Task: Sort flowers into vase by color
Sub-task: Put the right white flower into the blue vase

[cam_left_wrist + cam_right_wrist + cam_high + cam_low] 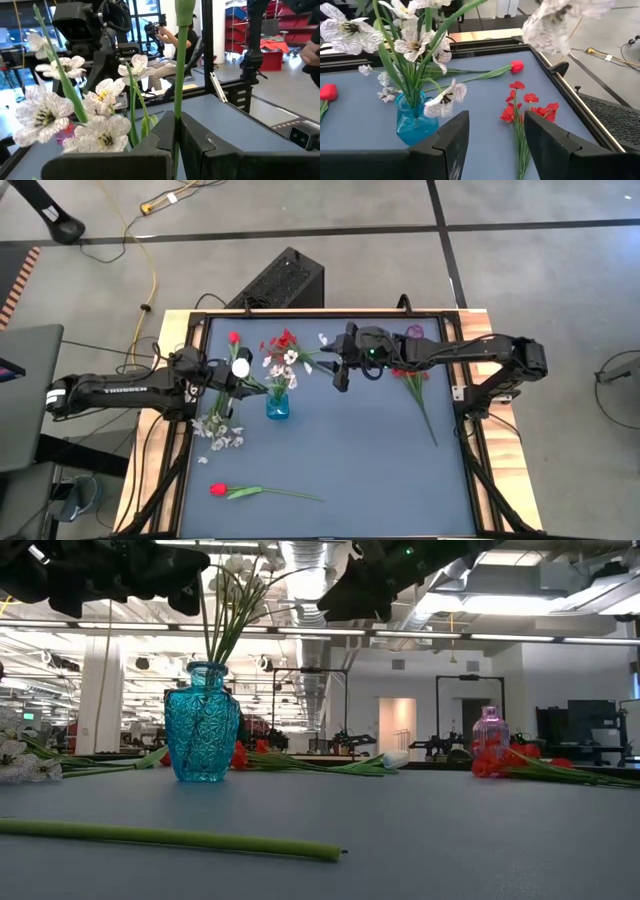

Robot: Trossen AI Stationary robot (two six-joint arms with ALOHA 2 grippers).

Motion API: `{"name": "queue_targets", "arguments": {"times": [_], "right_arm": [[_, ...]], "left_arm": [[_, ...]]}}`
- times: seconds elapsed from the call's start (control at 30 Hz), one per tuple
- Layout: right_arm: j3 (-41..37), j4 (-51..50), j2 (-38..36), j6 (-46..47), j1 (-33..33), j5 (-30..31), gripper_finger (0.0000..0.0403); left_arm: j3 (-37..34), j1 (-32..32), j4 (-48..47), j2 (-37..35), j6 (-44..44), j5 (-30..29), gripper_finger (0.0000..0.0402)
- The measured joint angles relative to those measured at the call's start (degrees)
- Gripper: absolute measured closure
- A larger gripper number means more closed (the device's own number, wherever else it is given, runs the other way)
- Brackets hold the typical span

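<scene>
Left gripper [176, 145] reaches in from the table's left edge, clamped on a white tulip's stem [179, 75] just beside the blue vase [278, 406]; right gripper [492, 137] hangs above the table past the vase, fingers parted, empty; red tulip [218, 490] lies near the front edge; red spray [412, 380] right.

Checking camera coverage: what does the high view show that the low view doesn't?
Only the high view: both arms whole, the left tool shut on a white tulip beside the blue vase, the right tool open past the vase's other side, and the red bud of the near tulip.

Only the low view: the vase's cut-glass pattern, the room behind.

Both: the blue vase with white flowers, the pink vase, the red spray beside it, white blossoms on the table.
</scene>
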Motion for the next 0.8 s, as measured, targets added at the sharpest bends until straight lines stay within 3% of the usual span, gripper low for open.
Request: {"name": "queue_targets", "arguments": {"times": [0.6, 0.8], "right_arm": [[0.0, 0.04, 0.02, -0.01, 0.28, 0.0, 0.0188], [0.0, 0.04, 0.02, 0.4, 0.28, 0.0, 0.0188]], "left_arm": [[0.04, 0.02, -7.36, -2.71, -1.42, -6.08, 0.0401], [0.04, 0.02, -8.3, 1.15, -1.92, -6.14, 0.0401]]}}
